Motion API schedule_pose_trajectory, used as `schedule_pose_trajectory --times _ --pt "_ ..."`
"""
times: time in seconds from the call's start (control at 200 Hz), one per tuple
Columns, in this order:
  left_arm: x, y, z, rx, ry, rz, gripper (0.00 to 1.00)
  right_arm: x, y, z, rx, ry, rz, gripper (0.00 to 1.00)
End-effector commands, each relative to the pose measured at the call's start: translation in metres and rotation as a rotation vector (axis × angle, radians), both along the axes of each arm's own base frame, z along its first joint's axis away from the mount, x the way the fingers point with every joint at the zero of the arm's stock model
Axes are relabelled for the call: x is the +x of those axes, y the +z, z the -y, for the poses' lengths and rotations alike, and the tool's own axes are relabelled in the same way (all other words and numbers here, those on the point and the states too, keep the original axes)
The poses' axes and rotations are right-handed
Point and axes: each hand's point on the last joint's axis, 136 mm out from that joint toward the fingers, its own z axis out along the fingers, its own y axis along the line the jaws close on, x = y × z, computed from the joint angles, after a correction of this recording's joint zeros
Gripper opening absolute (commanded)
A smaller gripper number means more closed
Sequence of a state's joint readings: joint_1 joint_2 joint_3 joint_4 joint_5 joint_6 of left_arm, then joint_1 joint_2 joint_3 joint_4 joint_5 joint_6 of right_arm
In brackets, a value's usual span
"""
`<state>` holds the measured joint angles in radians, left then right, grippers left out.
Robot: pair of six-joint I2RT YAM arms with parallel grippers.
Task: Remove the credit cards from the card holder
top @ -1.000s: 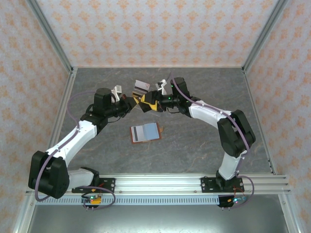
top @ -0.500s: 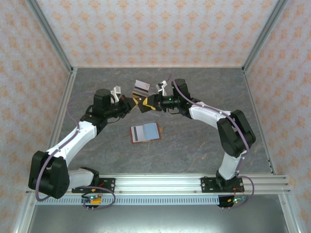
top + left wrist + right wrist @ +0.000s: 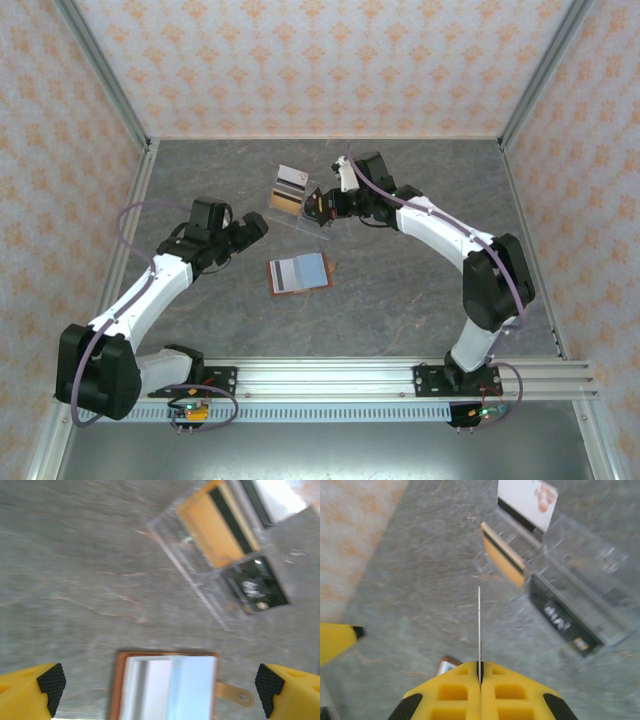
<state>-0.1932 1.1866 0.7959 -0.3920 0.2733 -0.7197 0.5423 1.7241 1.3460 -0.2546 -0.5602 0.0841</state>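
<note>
The card holder (image 3: 299,272) lies open on the table, brown with a pale grey-blue lining, also seen in the left wrist view (image 3: 167,685). My right gripper (image 3: 318,205) is shut on one of the credit cards (image 3: 479,625), a thin card seen edge-on, sticking out ahead of the jaws (image 3: 480,672). It hovers beside the clear tray. My left gripper (image 3: 250,228) is open and holds nothing. Its yellow fingers (image 3: 50,682) stand wide apart above the table, behind and left of the card holder. An orange card (image 3: 285,200) and a dark card (image 3: 252,587) sit in the tray.
The clear acrylic tray (image 3: 600,580) with compartments stands behind the card holder, a white card (image 3: 292,176) propped at its far end. Patterned walls and metal posts close in the table on three sides. One left fingertip (image 3: 335,640) shows in the right wrist view.
The left gripper let go of the card, opened wide and drew back to the left. The right gripper shut on that card and carried it back toward the tray.
</note>
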Motion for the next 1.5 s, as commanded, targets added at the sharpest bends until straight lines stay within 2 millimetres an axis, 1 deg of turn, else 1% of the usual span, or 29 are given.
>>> schedule_pose_trajectory --times 0.0,0.055,0.13,0.21,0.4,0.551,0.751,0.841,0.961,1.091,1.201,1.296,1.406,1.496 --pt "-0.013 -0.004 -0.039 0.223 0.023 -0.043 1.0 0.013 0.005 0.016 -0.209 0.101 0.213 0.0" --pt "-0.014 -0.006 -0.043 0.248 0.02 -0.052 1.0 0.016 0.005 0.013 -0.244 0.159 0.259 0.0" --pt "-0.015 -0.008 -0.045 0.264 0.003 -0.059 1.0 0.017 -0.003 0.006 -0.296 0.261 0.321 0.0" --pt "-0.016 -0.008 -0.045 0.269 -0.001 -0.059 1.0 0.022 -0.01 0.003 -0.347 0.332 0.366 0.0" --pt "-0.018 -0.008 -0.044 0.285 -0.033 -0.054 1.0 0.031 -0.032 -0.007 -0.432 0.493 0.383 0.0" --pt "-0.018 -0.007 -0.041 0.272 -0.049 -0.04 1.0 0.037 -0.04 -0.014 -0.455 0.562 0.378 0.0" --pt "-0.018 -0.009 -0.036 0.245 -0.062 -0.043 1.0 0.044 -0.049 -0.015 -0.498 0.604 0.381 0.0" --pt "-0.019 -0.01 -0.035 0.239 -0.062 -0.046 1.0 0.044 -0.05 -0.015 -0.501 0.614 0.375 0.0" --pt "-0.019 -0.012 -0.033 0.227 -0.066 -0.05 1.0 0.047 -0.057 -0.014 -0.525 0.619 0.366 0.0" --pt "-0.02 -0.014 -0.031 0.216 -0.07 -0.054 1.0 0.049 -0.062 -0.014 -0.535 0.621 0.361 0.03" --pt "-0.021 -0.013 -0.031 0.211 -0.07 -0.055 1.0 0.051 -0.065 -0.015 -0.536 0.624 0.352 0.03" --pt "-0.022 -0.014 -0.03 0.205 -0.071 -0.055 1.0 0.051 -0.068 -0.015 -0.536 0.627 0.341 0.05" --pt "-0.023 -0.014 -0.029 0.197 -0.074 -0.054 1.0 0.055 -0.071 -0.014 -0.552 0.613 0.334 0.08" --pt "-0.023 -0.014 -0.025 0.178 -0.085 -0.051 1.0 0.057 -0.071 -0.013 -0.562 0.597 0.322 0.15"
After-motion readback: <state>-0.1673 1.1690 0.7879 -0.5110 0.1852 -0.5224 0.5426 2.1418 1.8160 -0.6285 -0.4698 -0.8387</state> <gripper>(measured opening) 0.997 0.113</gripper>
